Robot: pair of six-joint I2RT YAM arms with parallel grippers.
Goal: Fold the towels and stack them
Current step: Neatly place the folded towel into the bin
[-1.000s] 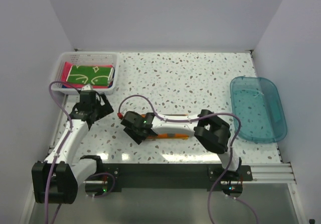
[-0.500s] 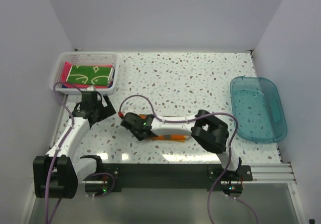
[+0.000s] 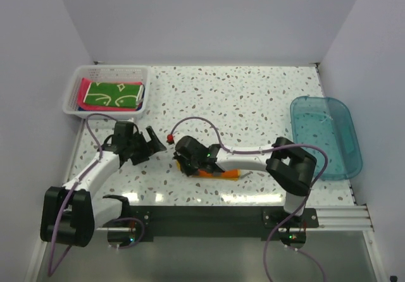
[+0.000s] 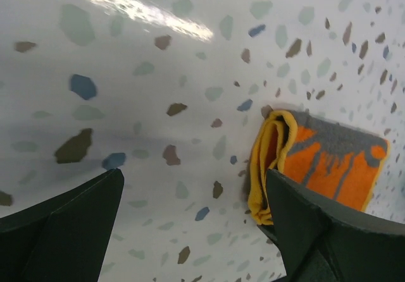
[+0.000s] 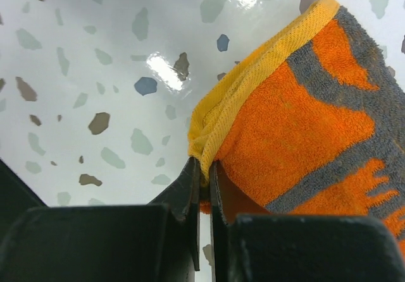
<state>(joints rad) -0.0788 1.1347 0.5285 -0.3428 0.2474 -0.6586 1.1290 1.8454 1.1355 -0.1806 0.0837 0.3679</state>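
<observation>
A dark grey and orange towel (image 5: pixel 304 111) with yellow trim lies folded on the speckled table near the front middle (image 3: pixel 221 173). My right gripper (image 5: pixel 204 168) is shut on the towel's yellow-trimmed corner; in the top view this gripper (image 3: pixel 188 165) sits at the towel's left end. My left gripper (image 3: pixel 150 148) stands open just left of it, and the same towel (image 4: pixel 323 162) shows beside its right finger (image 4: pixel 316 231), untouched. A green patterned towel (image 3: pixel 114 94) lies on top of a pink one (image 3: pixel 82 91) in the basket.
The white slotted basket (image 3: pixel 107 70) stands at the back left. A clear blue plastic tub (image 3: pixel 324 136) sits at the right edge. Cables loop over both arms.
The right gripper has closed on the towel's corner and shifted right. The left arm has swung right, towards the towel, with its jaws still wide.
</observation>
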